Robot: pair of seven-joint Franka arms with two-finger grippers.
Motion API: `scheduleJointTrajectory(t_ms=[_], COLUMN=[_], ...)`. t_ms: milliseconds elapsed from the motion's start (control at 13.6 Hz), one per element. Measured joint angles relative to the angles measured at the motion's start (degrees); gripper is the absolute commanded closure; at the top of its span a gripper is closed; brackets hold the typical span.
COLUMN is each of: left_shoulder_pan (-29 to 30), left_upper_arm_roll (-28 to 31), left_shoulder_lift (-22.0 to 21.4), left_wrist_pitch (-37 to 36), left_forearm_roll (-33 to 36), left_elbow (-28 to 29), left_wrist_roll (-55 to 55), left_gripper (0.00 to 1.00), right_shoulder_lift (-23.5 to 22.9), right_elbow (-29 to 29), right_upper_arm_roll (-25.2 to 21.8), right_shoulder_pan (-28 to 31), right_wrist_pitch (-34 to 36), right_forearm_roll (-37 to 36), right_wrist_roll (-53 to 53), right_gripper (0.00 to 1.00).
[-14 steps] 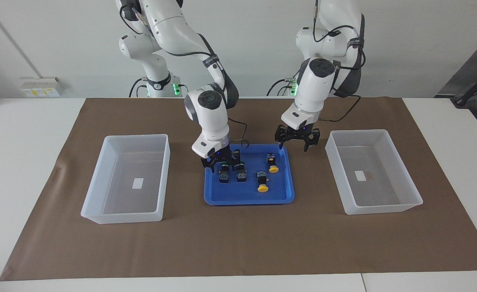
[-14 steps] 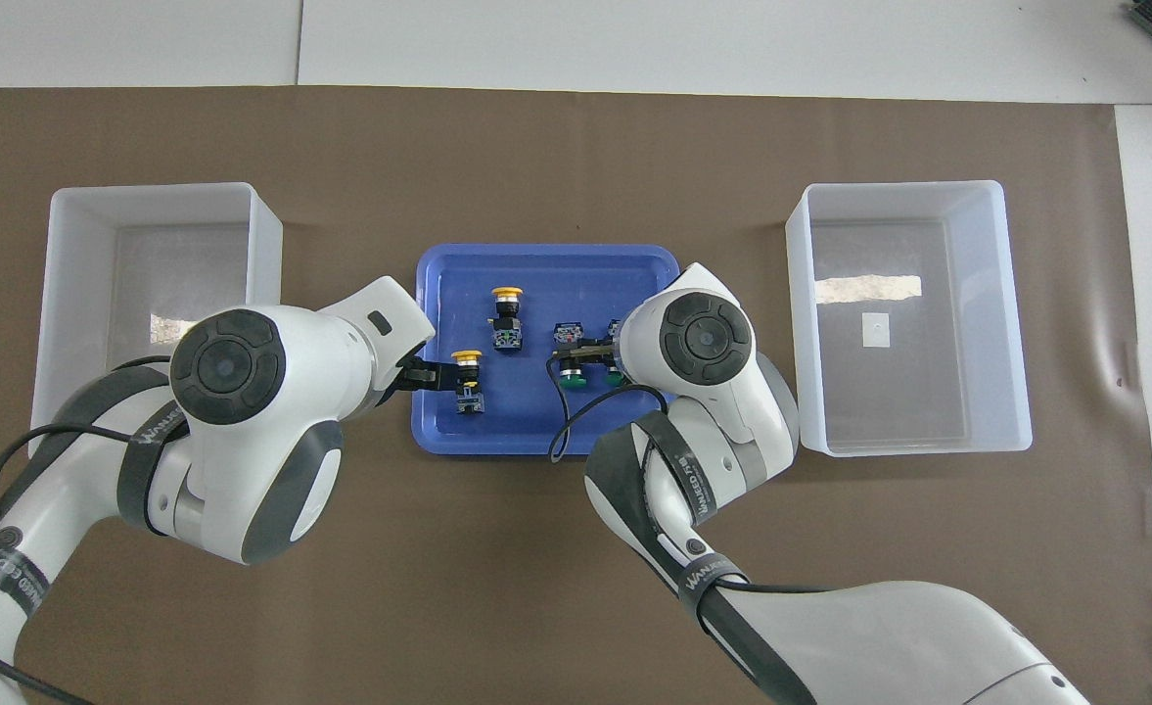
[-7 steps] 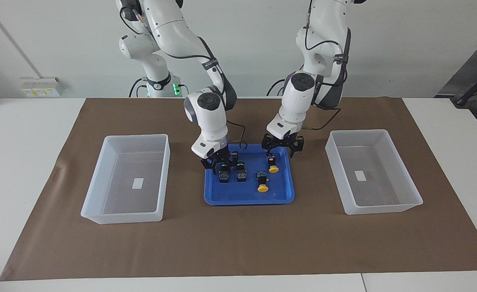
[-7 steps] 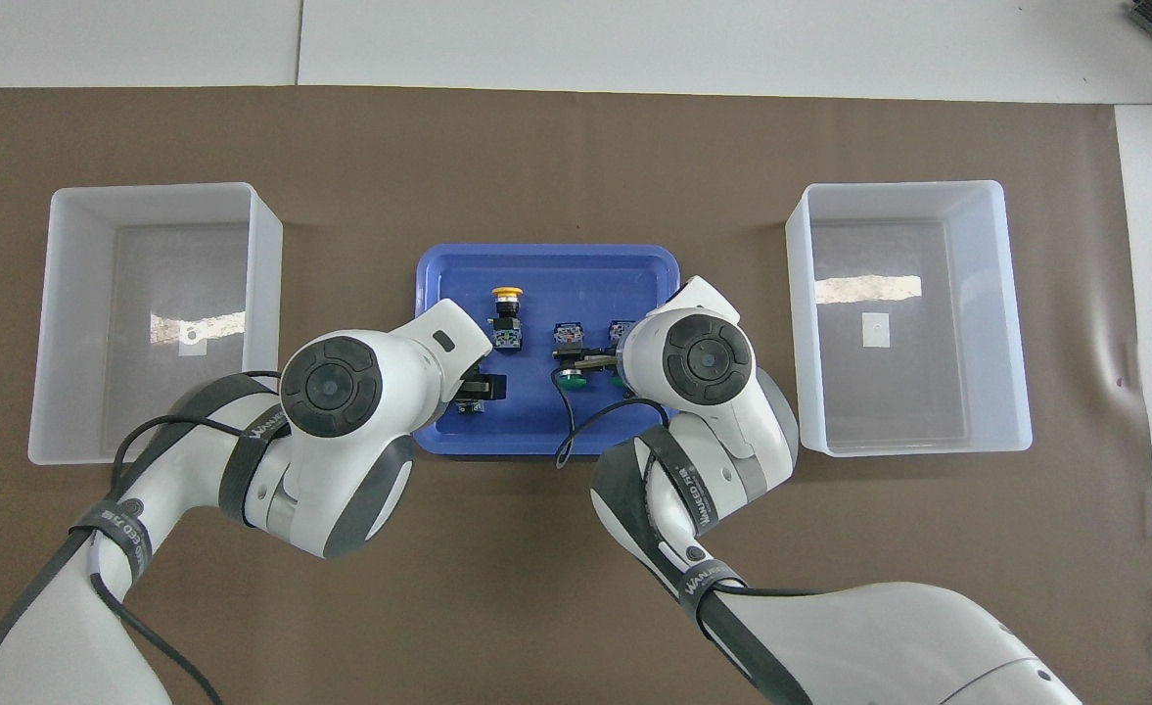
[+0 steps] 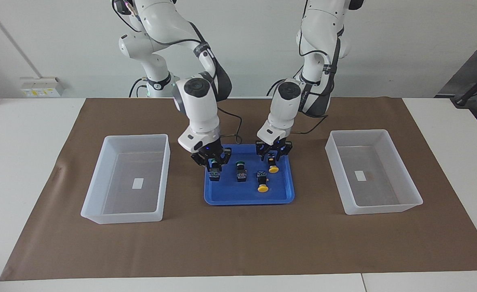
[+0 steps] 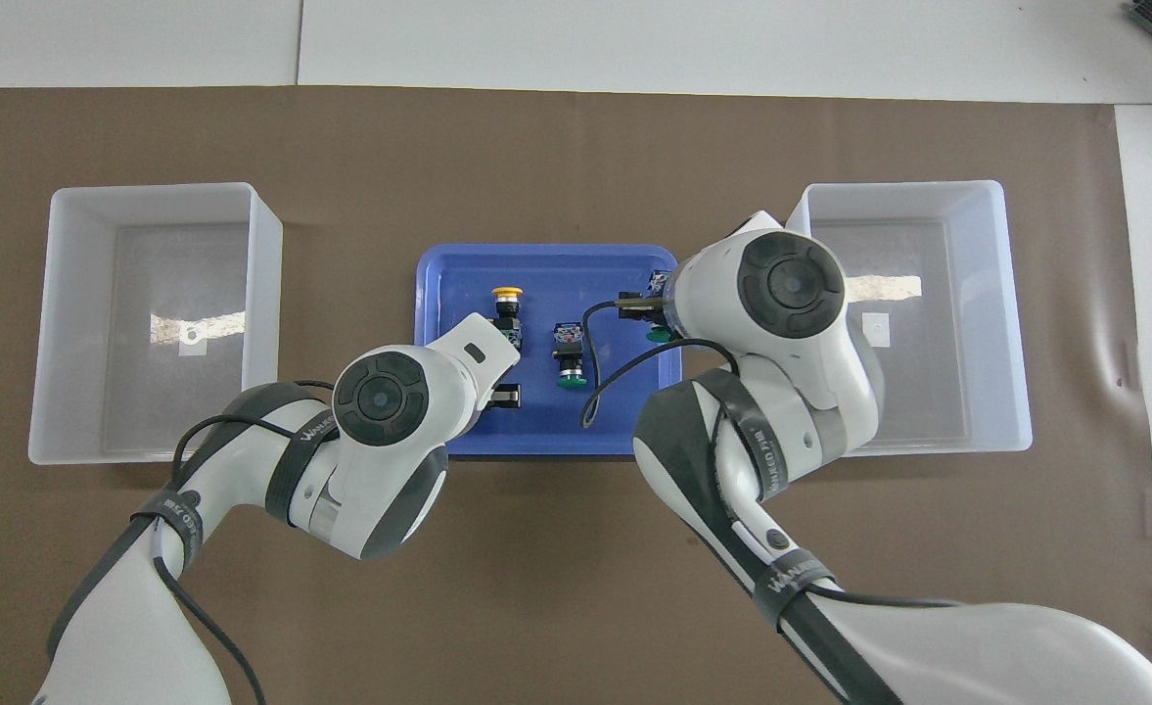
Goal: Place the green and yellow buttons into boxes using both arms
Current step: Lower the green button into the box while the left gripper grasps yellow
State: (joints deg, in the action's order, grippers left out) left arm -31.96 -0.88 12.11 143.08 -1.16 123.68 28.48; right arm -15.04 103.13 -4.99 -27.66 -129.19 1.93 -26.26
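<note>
My box [image 5: 129, 178] at the right arm's end stands empty, beside the tray [image 5: 246, 198]. My right gripper [image 5: 212, 161] is clamped shut on a green button [image 5: 214, 174] over the tray's edge on that box's side (cap toward me, body pointing away), so the carry runs straight sideways. The other green button [image 5: 241, 175] lies in the tray. My left gripper [image 5: 273, 153] straddles a yellow button [image 5: 273, 169]; I cannot tell whether it grips. Its box [image 5: 372, 174] lies at the left arm's end.
</note>
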Motion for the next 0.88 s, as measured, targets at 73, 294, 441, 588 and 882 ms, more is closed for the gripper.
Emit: scheduleJointTrajectory(t_ms=[73, 294, 441, 588, 882], left_shoulder_pan=[0.0, 0.0, 0.0, 0.3, 6.3], left_upper_arm_roll=[0.0, 0.1, 0.5, 1.4, 2.2], left_shoulder_lift=[0.0, -0.1, -0.9, -3.3, -9.3], left_wrist_pitch=[0.0, -0.1, -0.4, -2.1, -7.7], left_forearm_roll=[0.0, 0.0, 0.0, 0.0, 0.0], left_elbow=[0.0, -0.2, -0.6, -1.1, -2.5], left_wrist_roll=[0.1, 0.3, 0.3, 0.3, -1.2], left_gripper=[1.0, 1.0, 1.0, 1.0, 1.0], right_shoulder_lift=[2.5, 7.7, 7.6, 6.6, 1.9], right_elbow=[-0.6, -0.3, 1.0, 3.6, 6.3], right_upper_arm_roll=[-0.1, -0.2, -0.3, -0.3, -0.3], right_shoulder_pan=[2.5, 11.4, 17.2, 22.1, 25.9], right_wrist_pitch=[2.4, 7.8, 8.1, 6.3, -0.9], right_forearm_roll=[0.0, 0.0, 0.0, 0.0, 0.0], right_wrist_roll=[1.5, 12.4, 21.7, 28.7, 32.5], right_gripper=[1.0, 1.0, 1.0, 1.0, 1.0])
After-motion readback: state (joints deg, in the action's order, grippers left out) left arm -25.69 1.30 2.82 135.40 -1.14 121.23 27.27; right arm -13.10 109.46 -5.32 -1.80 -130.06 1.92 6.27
